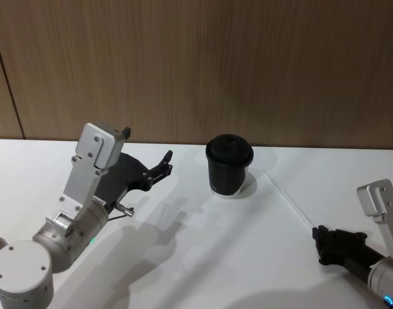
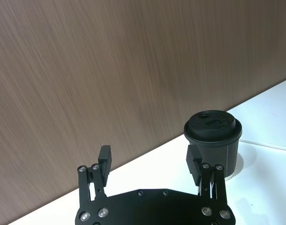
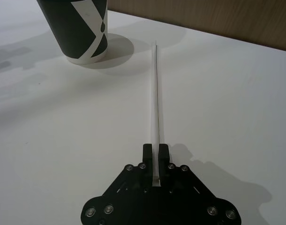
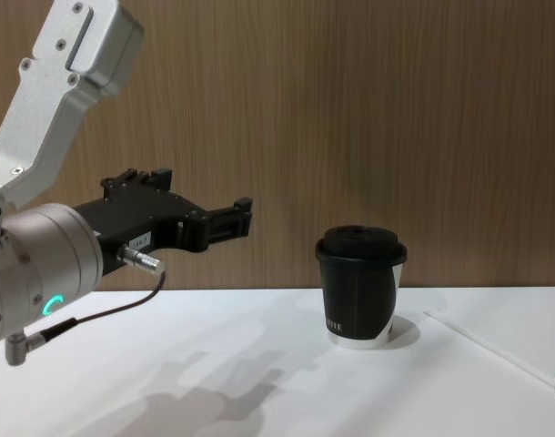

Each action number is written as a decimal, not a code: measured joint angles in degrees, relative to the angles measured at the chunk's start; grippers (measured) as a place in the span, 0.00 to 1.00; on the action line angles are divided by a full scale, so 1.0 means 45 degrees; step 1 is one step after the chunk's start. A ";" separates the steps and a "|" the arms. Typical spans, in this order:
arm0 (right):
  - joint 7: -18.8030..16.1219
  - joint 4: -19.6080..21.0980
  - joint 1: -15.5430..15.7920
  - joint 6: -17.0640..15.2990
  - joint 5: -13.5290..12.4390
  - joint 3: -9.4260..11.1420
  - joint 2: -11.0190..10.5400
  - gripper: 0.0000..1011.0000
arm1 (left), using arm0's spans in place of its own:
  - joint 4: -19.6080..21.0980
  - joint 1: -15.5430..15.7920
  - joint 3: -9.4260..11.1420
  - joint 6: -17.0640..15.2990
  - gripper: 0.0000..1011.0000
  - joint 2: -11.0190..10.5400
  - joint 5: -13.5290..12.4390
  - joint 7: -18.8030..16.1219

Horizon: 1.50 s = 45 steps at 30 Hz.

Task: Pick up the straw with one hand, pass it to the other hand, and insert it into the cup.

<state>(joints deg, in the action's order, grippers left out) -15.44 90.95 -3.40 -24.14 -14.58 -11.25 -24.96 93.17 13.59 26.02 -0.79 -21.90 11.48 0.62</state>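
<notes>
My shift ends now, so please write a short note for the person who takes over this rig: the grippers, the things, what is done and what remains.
The right gripper is low over the table on the robot's right, shut on the near end of the straw.
The left gripper is raised to the left of the cup, open and holding nothing.
The straw runs low along the table toward the cup and stops short of it.
The cup stands upright with its lid on.
Done: the straw is gripped.
Left: lift it, pass it to the left gripper, insert it into the cup.
</notes>
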 joint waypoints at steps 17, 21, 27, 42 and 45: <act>-0.0004 -0.0039 0.0064 0.0273 -0.0068 0.0244 0.0132 0.00 | 0.0000 0.0001 0.0000 0.0000 0.99 0.0000 0.0000 0.0000; 0.0012 -0.0049 0.0093 0.0516 -0.0110 0.0380 0.0166 0.00 | 0.0000 0.0000 0.0000 -0.0001 0.99 0.0000 0.0000 0.0000; 0.0019 0.0046 0.0163 0.0919 -0.0176 0.0623 0.0165 0.00 | 0.0000 0.0000 0.0000 0.0000 0.99 0.0000 0.0000 0.0000; -0.0567 0.1136 0.0620 0.2239 -0.0681 0.1426 -0.0405 0.00 | 0.0000 0.0000 0.0000 0.0000 0.99 0.0000 0.0000 0.0000; -0.0894 0.1333 0.0697 0.2473 -0.0883 0.1594 -0.0622 0.00 | 0.0000 0.0000 0.0000 0.0000 0.99 0.0000 0.0000 0.0000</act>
<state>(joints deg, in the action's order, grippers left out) -19.47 96.94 -0.26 -13.01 -18.55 -4.07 -27.76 93.17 13.59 26.02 -0.79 -21.90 11.48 0.63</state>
